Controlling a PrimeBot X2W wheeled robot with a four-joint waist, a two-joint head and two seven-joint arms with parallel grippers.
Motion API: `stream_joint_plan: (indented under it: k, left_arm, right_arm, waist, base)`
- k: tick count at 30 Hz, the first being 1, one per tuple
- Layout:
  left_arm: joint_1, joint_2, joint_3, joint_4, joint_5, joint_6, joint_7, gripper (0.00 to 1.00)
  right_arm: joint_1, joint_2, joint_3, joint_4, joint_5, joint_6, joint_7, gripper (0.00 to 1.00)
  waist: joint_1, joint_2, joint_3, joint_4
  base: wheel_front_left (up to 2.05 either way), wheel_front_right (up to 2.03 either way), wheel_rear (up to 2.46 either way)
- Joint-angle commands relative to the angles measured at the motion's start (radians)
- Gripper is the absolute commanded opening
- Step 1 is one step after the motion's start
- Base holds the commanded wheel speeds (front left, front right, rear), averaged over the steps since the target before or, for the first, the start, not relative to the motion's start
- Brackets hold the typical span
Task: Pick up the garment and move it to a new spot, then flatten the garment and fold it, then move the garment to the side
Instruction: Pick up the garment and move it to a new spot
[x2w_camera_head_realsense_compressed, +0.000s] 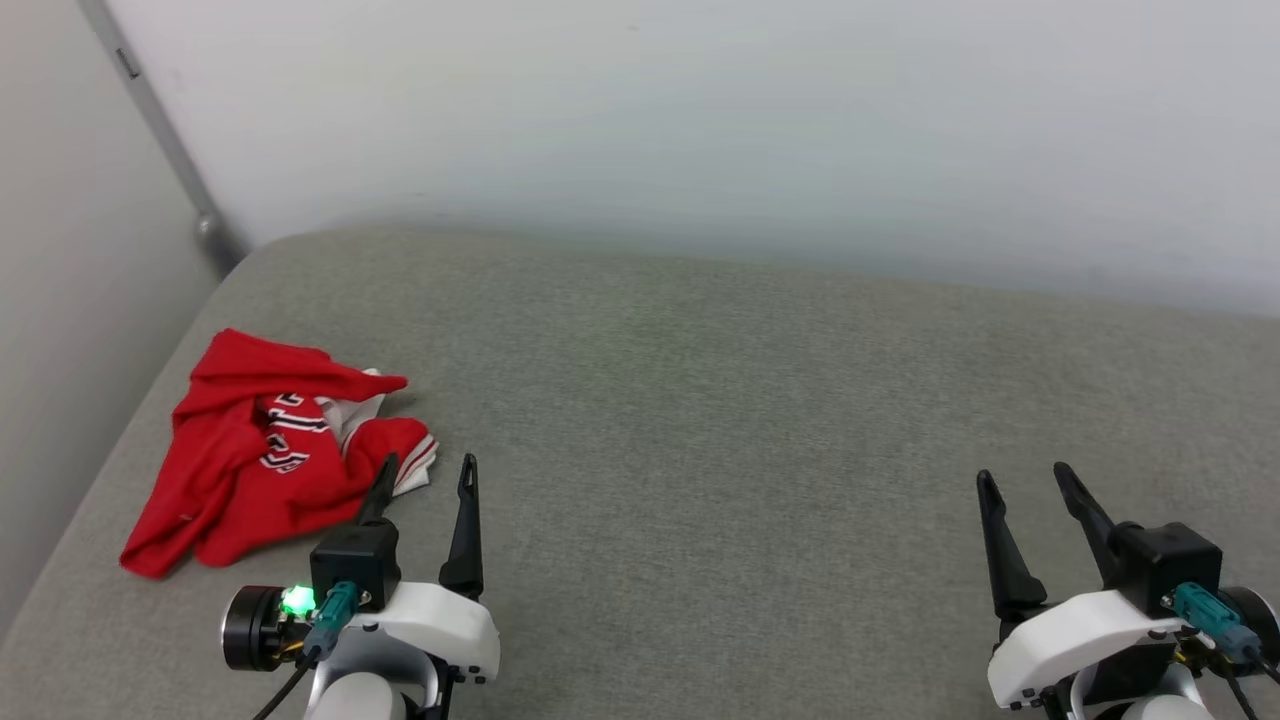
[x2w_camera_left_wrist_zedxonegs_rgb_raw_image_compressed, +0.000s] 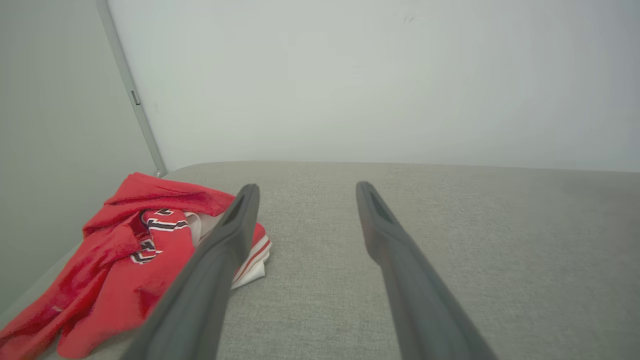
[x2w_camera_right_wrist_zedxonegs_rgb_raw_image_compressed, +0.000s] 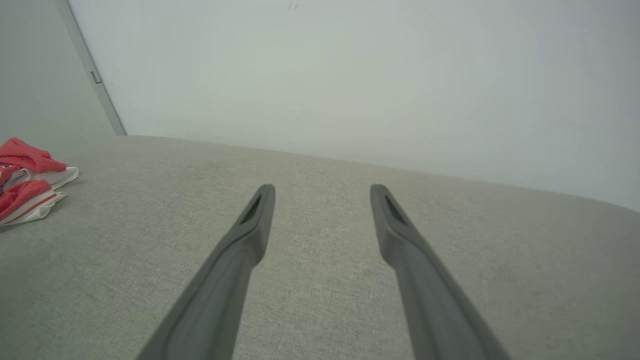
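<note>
The garment (x2w_camera_head_realsense_compressed: 250, 450) is a crumpled heap of bright red cloth with white striped panels and black-and-white lettering, lying near the left edge of the grey padded surface (x2w_camera_head_realsense_compressed: 750, 420). My left gripper (x2w_camera_head_realsense_compressed: 428, 465) is open at the lower left, its left finger overlapping the heap's near right corner in the head view. In the left wrist view the garment (x2w_camera_left_wrist_zedxonegs_rgb_raw_image_compressed: 125, 260) lies left of the open left gripper (x2w_camera_left_wrist_zedxonegs_rgb_raw_image_compressed: 305, 187), nothing between the fingers. My right gripper (x2w_camera_head_realsense_compressed: 1025, 475) stands open at the lower right, far from the cloth. The right wrist view shows the right gripper (x2w_camera_right_wrist_zedxonegs_rgb_raw_image_compressed: 322, 189) open over bare fabric, with the garment (x2w_camera_right_wrist_zedxonegs_rgb_raw_image_compressed: 25, 177) at the far left.
A pale wall (x2w_camera_head_realsense_compressed: 700, 120) rises behind the grey surface. A grey metal post (x2w_camera_head_realsense_compressed: 165, 140) runs down the left corner to the surface's back left edge. The surface drops off just left of the garment.
</note>
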Motion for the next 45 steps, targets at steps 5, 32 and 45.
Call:
stream_joint_plan:
  k: [5, 32, 45]
  left_arm:
    - [-0.007, 0.010, 0.018, 0.001, -0.007, 0.005, -0.003, 1.00]
    - [-0.022, 0.031, 0.069, -0.024, 0.000, 0.028, -0.003, 1.00]
    - [-0.313, 0.131, 0.085, 0.044, 0.002, -0.006, 0.099, 1.00]
  right_arm:
    - [-0.022, 0.002, 0.022, -0.008, -0.007, 0.000, 0.010, 1.00]
    - [-0.067, 0.001, 0.093, -0.003, 0.014, 0.000, 0.000, 1.00]
    - [-0.144, 0.001, 0.109, -0.074, -0.042, 0.000, 0.064, 1.00]
  waist:
    - [0.0000, 0.0000, 0.010, 0.129]
    - [0.0000, 0.0000, 0.043, 0.302]
    - [0.0000, 0.0000, 0.232, 0.183]
  base:
    - [0.00, 0.00, 0.00]
    - [0.00, 0.00, 0.00]
    - [0.00, 0.00, 0.00]
